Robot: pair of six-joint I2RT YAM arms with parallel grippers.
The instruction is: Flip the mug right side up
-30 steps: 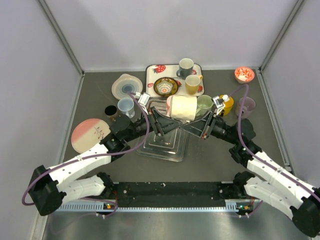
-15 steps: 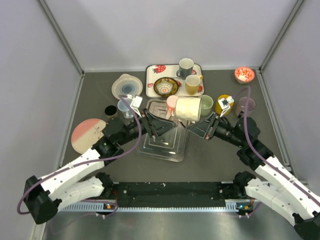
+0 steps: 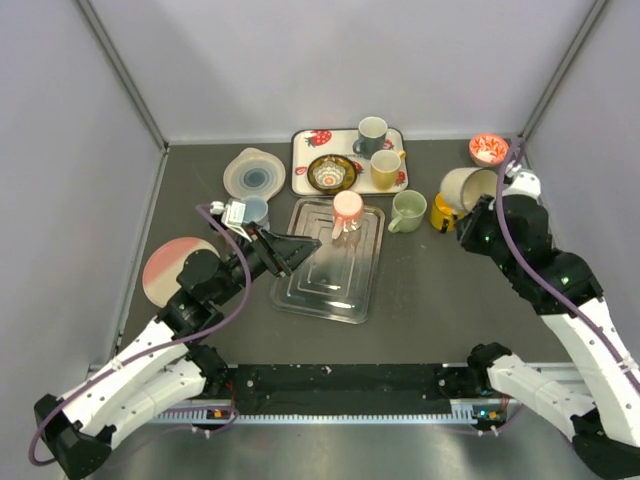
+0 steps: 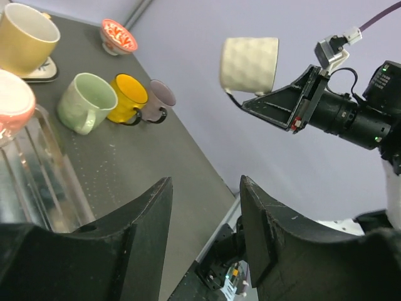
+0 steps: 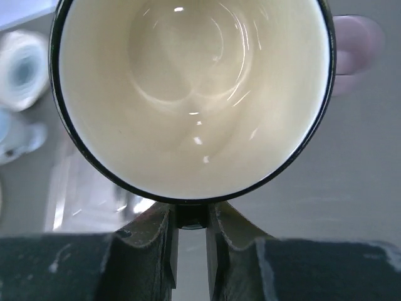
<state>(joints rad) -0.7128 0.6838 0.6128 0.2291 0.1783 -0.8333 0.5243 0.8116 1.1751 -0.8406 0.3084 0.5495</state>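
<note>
The mug (image 3: 462, 187) is cream with a dark rim and hangs in the air at the right, above the yellow cup. It is tilted, its mouth showing up and to the right. My right gripper (image 3: 479, 212) is shut on its rim. The right wrist view looks straight into the mug (image 5: 191, 94), with the rim pinched between the fingers of the right gripper (image 5: 191, 232). My left gripper (image 3: 303, 245) stands open and empty over the clear tray's left edge. From the left wrist, the mug (image 4: 249, 63) shows far beyond the open left gripper (image 4: 205, 210).
An upturned pink cup (image 3: 347, 208) stands on the clear tray (image 3: 330, 275). A green mug (image 3: 408, 210) and a yellow cup (image 3: 440, 213) sit beside it. A strawberry tray (image 3: 303, 165) with cups, a red bowl (image 3: 489, 149), a blue plate (image 3: 254, 172) and a pink plate (image 3: 172, 268) lie around.
My left gripper opened, released the mug and drew back to the left. The right arm carried the mug by its rim to the right, away from the tray.
</note>
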